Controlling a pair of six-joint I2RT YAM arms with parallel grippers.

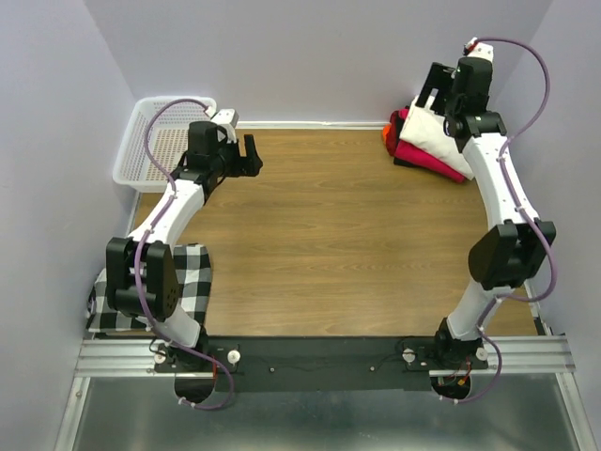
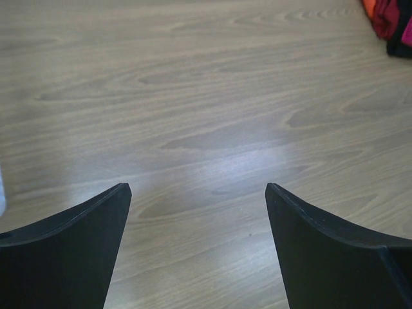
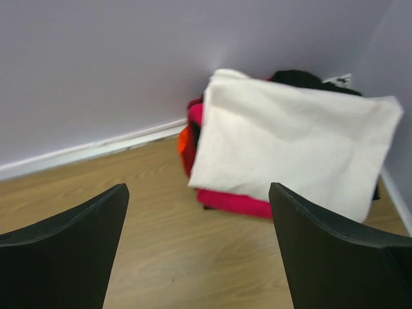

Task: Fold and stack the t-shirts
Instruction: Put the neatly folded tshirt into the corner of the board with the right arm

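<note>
Shirts are lying folded in one pile at about 1 o'clock on the table [image 1: 329,235], in the far right corner where two walls are meeting. The cream t-shirt [image 1: 432,132] is lying on top, folded into a rough rectangle and covering most of the pile. The magenta-red t-shirt [image 1: 439,162] is lying directly under it, showing as a strip along the cream one's 6 o'clock edge. The orange t-shirt [image 1: 388,137] is peeking out at the pile's 9 o'clock side. The black t-shirt [image 3: 295,77] is showing at the back, at 12 o'clock, in the right wrist view.

The right hand [image 1: 439,89] is hanging over the near side of the pile and is released. Its fingers [image 3: 71,257] are standing wide apart with nothing between them. The wrist view is looking through the gap onto the cream t-shirt, and the fingers are not touching the cloth.

The left hand [image 1: 252,155] is hovering at about 10 o'clock over the table, well apart from the pile. It is also released, with its two prongs spreading wide over bare wood and gripping nothing. A white mesh basket [image 1: 155,141] is sitting at this hand's 9 o'clock, in the far left corner. A black-and-white checked cloth [image 1: 192,272] is lying at about 8 o'clock on the table, and the left arm is partly hiding it.
</note>
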